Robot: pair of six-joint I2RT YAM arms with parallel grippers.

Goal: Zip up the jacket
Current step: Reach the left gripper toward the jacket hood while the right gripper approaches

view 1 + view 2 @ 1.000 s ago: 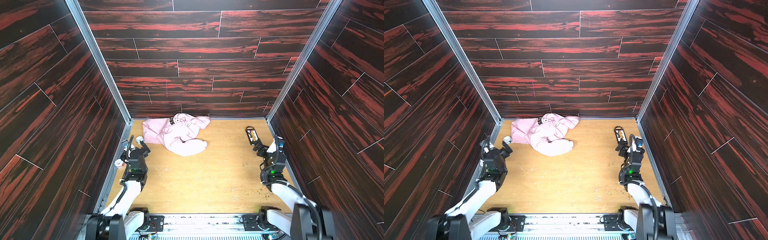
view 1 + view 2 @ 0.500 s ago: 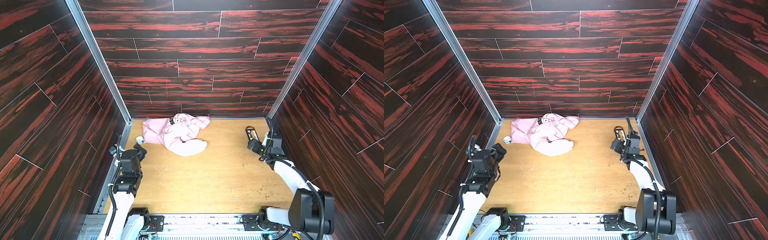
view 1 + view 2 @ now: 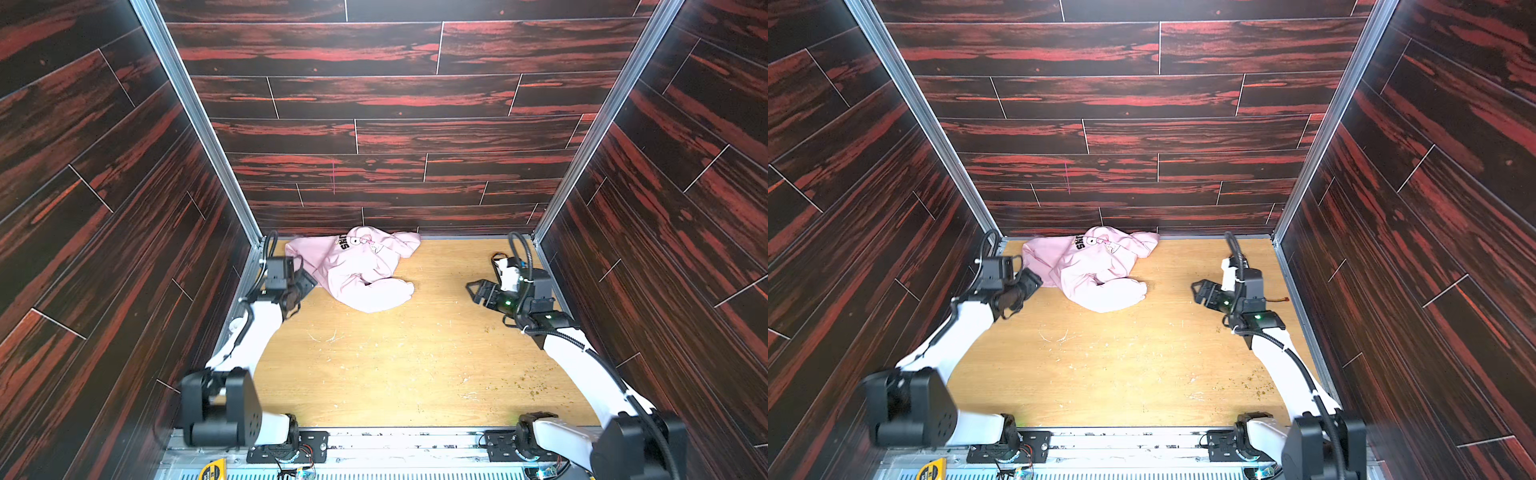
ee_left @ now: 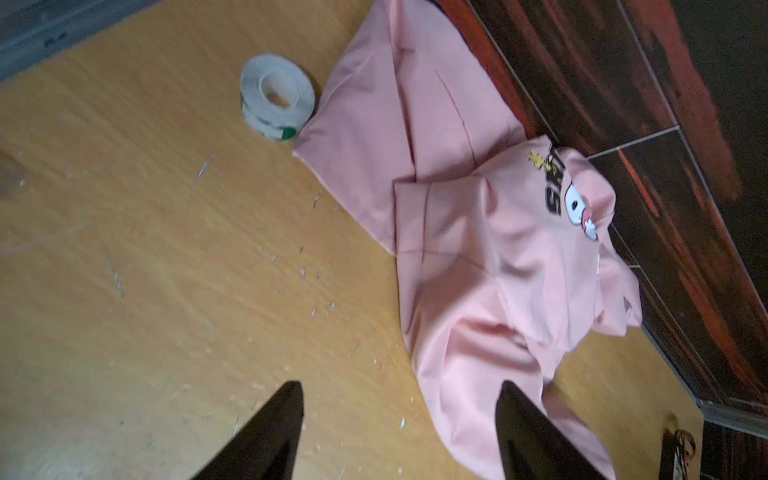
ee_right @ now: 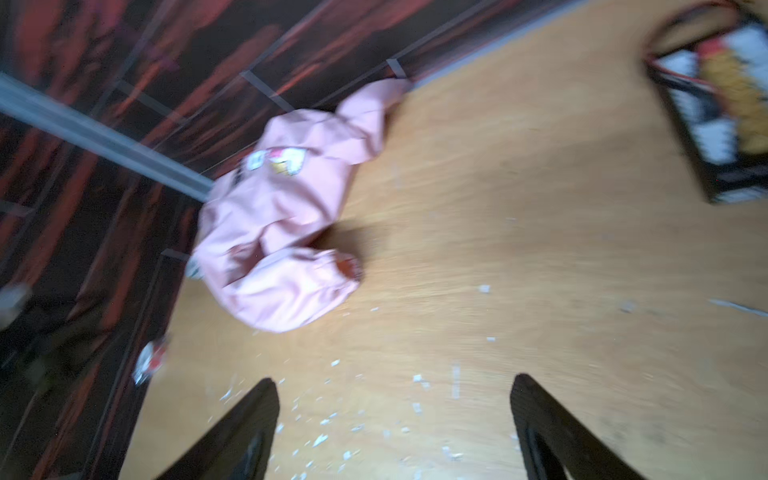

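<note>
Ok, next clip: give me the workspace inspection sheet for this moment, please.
Surface: wooden table, scratched, strewn with pale flecks.
Job's things: jacket crumpled at the far edge, zipper not visible.
Clutter: tape roll beside the jacket; black wired box far right.
Grippers: left gripper open at the jacket's edge; right gripper open over bare table.
Cables: black corrugated cable along the right arm.
Surroundings: dark red plank walls, metal corner posts.

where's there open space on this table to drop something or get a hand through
Biggest bare patch: the near half of the table, from its near edge up to the jacket. Also open: the strip between the jacket and the right end effector. Crowded: far left corner, with jacket, tape roll and left end effector close together.
</note>
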